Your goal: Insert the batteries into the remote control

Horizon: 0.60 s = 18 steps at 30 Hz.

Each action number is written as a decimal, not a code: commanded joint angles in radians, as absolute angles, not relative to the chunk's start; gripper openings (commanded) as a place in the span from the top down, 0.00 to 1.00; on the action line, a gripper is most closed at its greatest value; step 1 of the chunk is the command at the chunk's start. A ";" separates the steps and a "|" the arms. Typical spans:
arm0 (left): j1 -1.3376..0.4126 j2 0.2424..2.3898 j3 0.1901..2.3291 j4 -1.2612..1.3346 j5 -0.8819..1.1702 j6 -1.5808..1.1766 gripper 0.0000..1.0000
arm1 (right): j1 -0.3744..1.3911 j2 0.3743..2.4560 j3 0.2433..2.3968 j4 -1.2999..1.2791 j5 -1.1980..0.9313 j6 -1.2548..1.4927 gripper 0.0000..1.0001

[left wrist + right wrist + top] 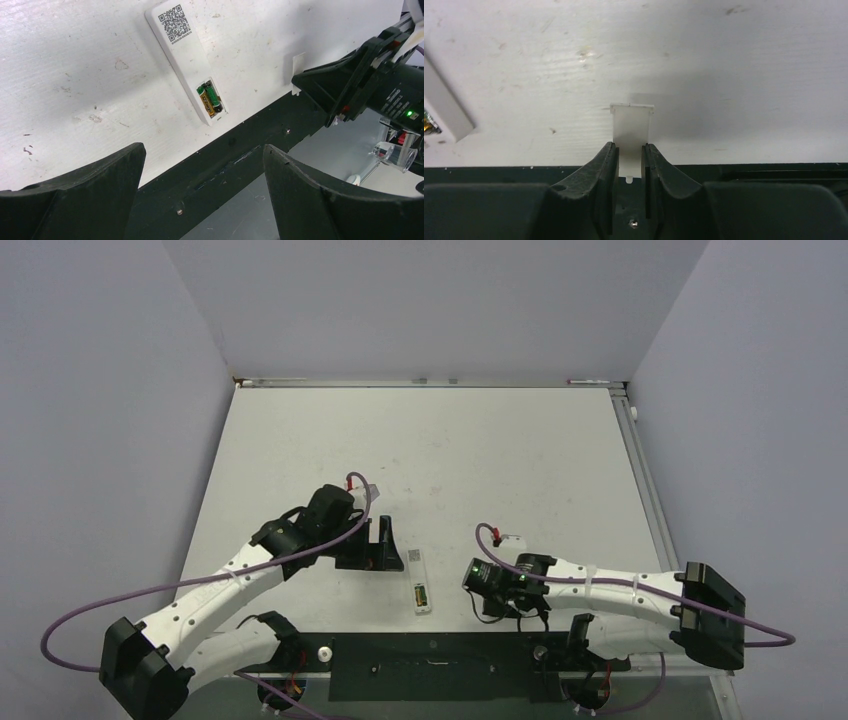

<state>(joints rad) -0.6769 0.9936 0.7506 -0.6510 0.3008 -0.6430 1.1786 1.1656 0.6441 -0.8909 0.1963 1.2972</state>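
Closest to the lens, the right gripper (630, 150) has its fingers clenched on a thin white cover (632, 127). The piece stands upright between the pads, and its top edge pokes out past the fingertips above the table (724, 60). It looks like the lid of the battery recess, though that is a judgement from its shape. Off to the left of these fingers, a corner of the remote control (186, 55) just shows.

The left gripper (204, 150) is released, its fingers spread wide and grasping nothing. The remote lies flat ahead of that gap, recess side up. The batteries (210, 99) sit side by side in the recess at the end nearer the fingers.

So the loading itself appears done, with both cells seated. What seems left is to bring the cover across to the remote and close it over the recess.
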 commanded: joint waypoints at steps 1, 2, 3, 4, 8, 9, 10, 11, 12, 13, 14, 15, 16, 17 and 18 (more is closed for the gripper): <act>-0.670 0.966 0.757 -0.634 0.311 -0.649 0.15 | 1.261 1.209 0.710 -0.892 0.221 1.336 0.91; -0.670 0.963 0.756 -0.635 0.311 -0.652 0.15 | 1.286 1.218 0.716 -0.888 0.220 1.343 0.91; -0.670 0.960 0.754 -0.635 0.310 -0.653 0.15 | 1.310 1.226 0.724 -0.881 0.216 1.351 0.92; -0.670 0.958 0.753 -0.635 0.310 -0.655 0.15 | 1.333 1.236 0.730 -0.871 0.210 1.358 0.91; -0.670 0.952 0.738 -0.622 0.325 -0.668 0.15 | 1.403 1.268 0.754 -0.826 0.195 1.363 0.91; -0.670 0.951 0.733 -0.615 0.338 -0.673 0.15 | 1.413 1.273 0.763 -0.816 0.196 1.360 0.92; -0.670 0.950 0.724 -0.607 0.360 -0.678 0.15 | 1.423 1.280 0.774 -0.801 0.196 1.350 0.91; -0.670 0.948 0.720 -0.597 0.373 -0.685 0.15 | 1.426 1.283 0.783 -0.793 0.198 1.339 0.91; -0.670 0.946 0.712 -0.590 0.401 -0.691 0.15 | 1.431 1.283 0.791 -0.771 0.198 1.327 0.91; -0.670 0.944 0.705 -0.582 0.424 -0.698 0.15 | 1.432 1.282 0.797 -0.755 0.198 1.314 0.91; -0.670 0.940 0.698 -0.570 0.449 -0.708 0.15 | 1.433 1.280 0.803 -0.741 0.198 1.297 0.91; -0.670 0.937 0.692 -0.548 0.476 -0.720 0.15 | 1.433 1.280 0.811 -0.730 0.199 1.278 0.91; -0.670 0.935 0.685 -0.535 0.504 -0.730 0.15 | 1.434 1.279 0.819 -0.722 0.199 1.257 0.92; -0.670 0.934 0.677 -0.520 0.534 -0.743 0.15 | 1.434 1.280 0.829 -0.713 0.199 1.228 0.91; -0.670 0.935 0.670 -0.510 0.562 -0.754 0.15 | 1.435 1.281 0.840 -0.708 0.201 1.203 0.92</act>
<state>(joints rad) -0.6765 0.9581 0.6876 -0.6144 0.4198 -0.7021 1.4284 1.2839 0.7784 -0.7784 0.1825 1.2942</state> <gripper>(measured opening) 0.851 0.202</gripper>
